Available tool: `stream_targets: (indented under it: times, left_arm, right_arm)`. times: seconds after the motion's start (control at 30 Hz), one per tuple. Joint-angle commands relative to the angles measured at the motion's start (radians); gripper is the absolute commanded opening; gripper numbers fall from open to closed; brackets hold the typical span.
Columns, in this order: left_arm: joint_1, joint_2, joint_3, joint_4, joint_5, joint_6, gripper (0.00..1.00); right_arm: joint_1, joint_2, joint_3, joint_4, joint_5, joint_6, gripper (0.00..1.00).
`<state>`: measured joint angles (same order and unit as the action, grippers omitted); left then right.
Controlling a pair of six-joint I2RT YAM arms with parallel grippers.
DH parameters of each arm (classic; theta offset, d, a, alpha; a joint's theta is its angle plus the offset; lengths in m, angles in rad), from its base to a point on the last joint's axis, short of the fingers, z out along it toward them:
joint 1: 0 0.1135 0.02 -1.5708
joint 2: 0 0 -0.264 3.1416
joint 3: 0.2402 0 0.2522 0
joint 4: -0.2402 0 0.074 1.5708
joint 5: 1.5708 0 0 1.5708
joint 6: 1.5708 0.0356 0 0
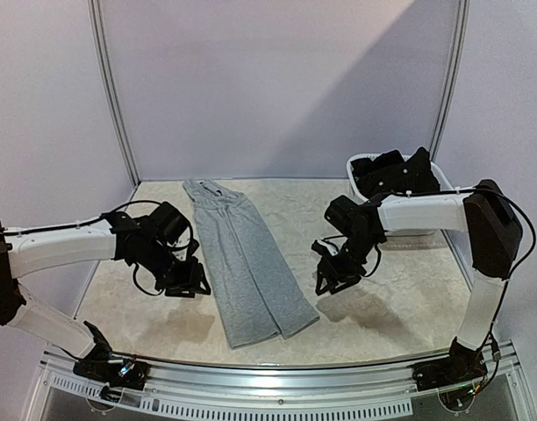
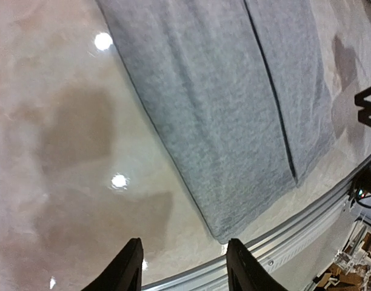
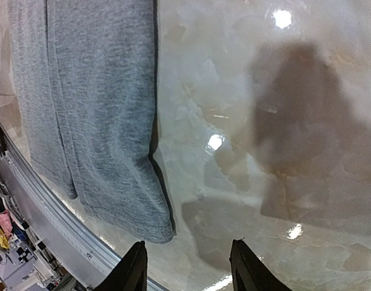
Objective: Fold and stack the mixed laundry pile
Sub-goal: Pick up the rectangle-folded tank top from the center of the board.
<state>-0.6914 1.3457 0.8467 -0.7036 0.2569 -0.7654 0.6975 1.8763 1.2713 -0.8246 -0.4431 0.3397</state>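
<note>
A pair of light grey trousers lies flat on the table, legs side by side in a long strip, waist at the back. It also shows in the left wrist view [image 2: 234,109] and the right wrist view [image 3: 94,115]. My left gripper [image 1: 184,281] hovers just left of the strip, open and empty [image 2: 184,267]. My right gripper [image 1: 332,274] hovers just right of it, open and empty [image 3: 187,267]. A black garment [image 1: 393,172] sits in the white basket [image 1: 422,230] at the back right. The printed piece is out of view.
The metal rail [image 1: 277,373] runs along the table's near edge, close to the strip's hem. Pale walls and metal posts [image 1: 115,96] close off the back.
</note>
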Motion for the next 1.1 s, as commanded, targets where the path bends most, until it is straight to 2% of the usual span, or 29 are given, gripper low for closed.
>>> stream_targets:
  times: [0.0, 0.23, 0.43, 0.53, 0.63, 0.8, 1.07]
  left_arm:
    - [-0.124, -0.008, -0.085, 0.141, 0.043, -0.109, 0.48]
    - [-0.247, 0.132, -0.056, 0.234, 0.037, -0.166, 0.45]
    - [-0.368, 0.258, 0.06, 0.134, -0.014, -0.15, 0.41]
    - [-0.396, 0.259, 0.067, 0.078, -0.068, -0.193, 0.38]
    - [-0.417, 0.239, 0.048, 0.091, -0.077, -0.235, 0.37]
    - [-0.442, 0.276, 0.072, 0.039, -0.093, -0.224, 0.37]
    - [-0.462, 0.322, 0.079, 0.05, -0.133, -0.252, 0.34]
  right_arm:
    - [0.002, -0.048, -0.044, 0.07, -0.037, 0.025, 0.46]
    - [0.021, -0.082, -0.101, 0.085, -0.008, 0.063, 0.45]
    - [0.045, -0.079, -0.107, 0.087, 0.012, 0.083, 0.45]
    - [0.058, -0.087, -0.115, 0.089, 0.022, 0.096, 0.45]
    - [0.067, -0.096, -0.124, 0.092, 0.026, 0.105, 0.45]
    - [0.071, -0.094, -0.122, 0.084, 0.034, 0.102, 0.44]
    - [0.08, -0.097, -0.135, 0.084, 0.015, 0.082, 0.45]
